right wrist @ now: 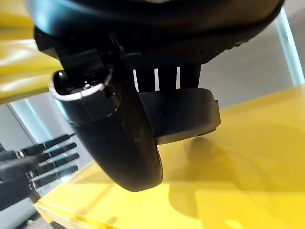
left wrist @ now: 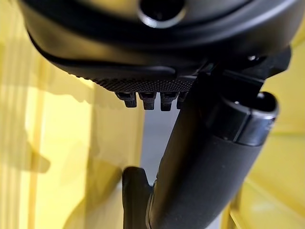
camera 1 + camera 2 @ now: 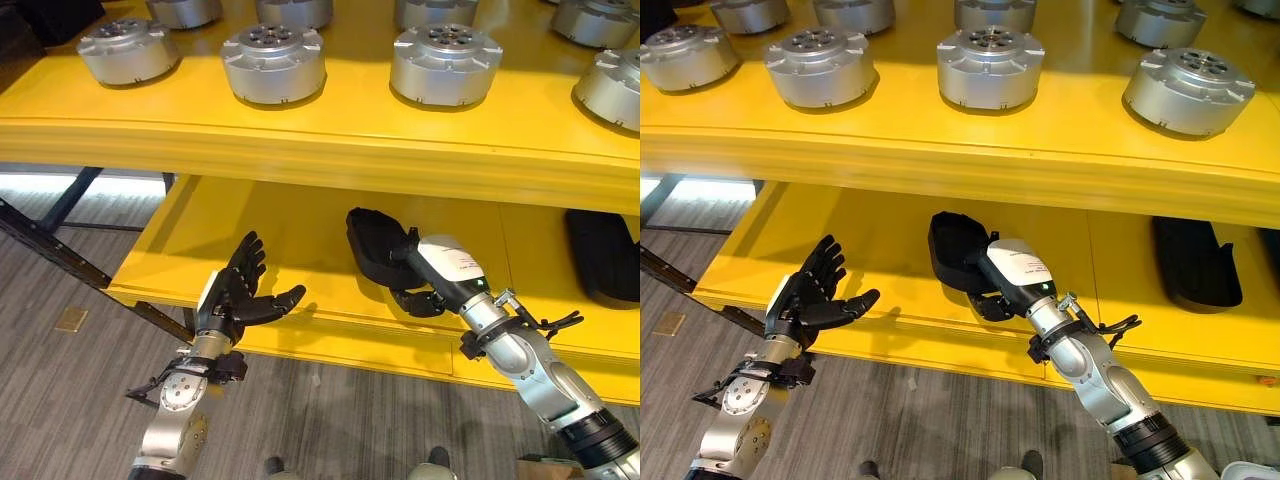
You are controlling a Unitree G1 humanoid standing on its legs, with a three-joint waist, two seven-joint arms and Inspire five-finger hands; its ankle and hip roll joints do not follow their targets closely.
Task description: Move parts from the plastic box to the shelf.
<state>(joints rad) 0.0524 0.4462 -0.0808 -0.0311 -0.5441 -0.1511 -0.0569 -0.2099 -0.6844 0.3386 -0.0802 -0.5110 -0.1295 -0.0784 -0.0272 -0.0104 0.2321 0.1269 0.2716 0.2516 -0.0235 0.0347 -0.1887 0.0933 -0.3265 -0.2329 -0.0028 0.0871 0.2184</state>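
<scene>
Left robot hand (image 3: pixel 237 295): fingers straight, spread, holding nothing, at front edge of lower yellow shelf (image 3: pixel 300 240). Right robot hand (image 3: pixel 432 280): reaches onto lower shelf, fingers closed on black part (image 3: pixel 375 243), holding it raised off the shelf. Second black part (image 3: pixel 603 255) on same level, well apart to right of right robot hand. Above and beyond both hands: upper shelf level with round silver-grey parts (image 3: pixel 273 62), ribbed rims, holes in top face, standing in rows.

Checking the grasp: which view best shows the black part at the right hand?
The right eye view: the flat black plastic part is held above the yellow lower shelf by the right robot hand. Left eye similar; right wrist shows its edge.
</scene>
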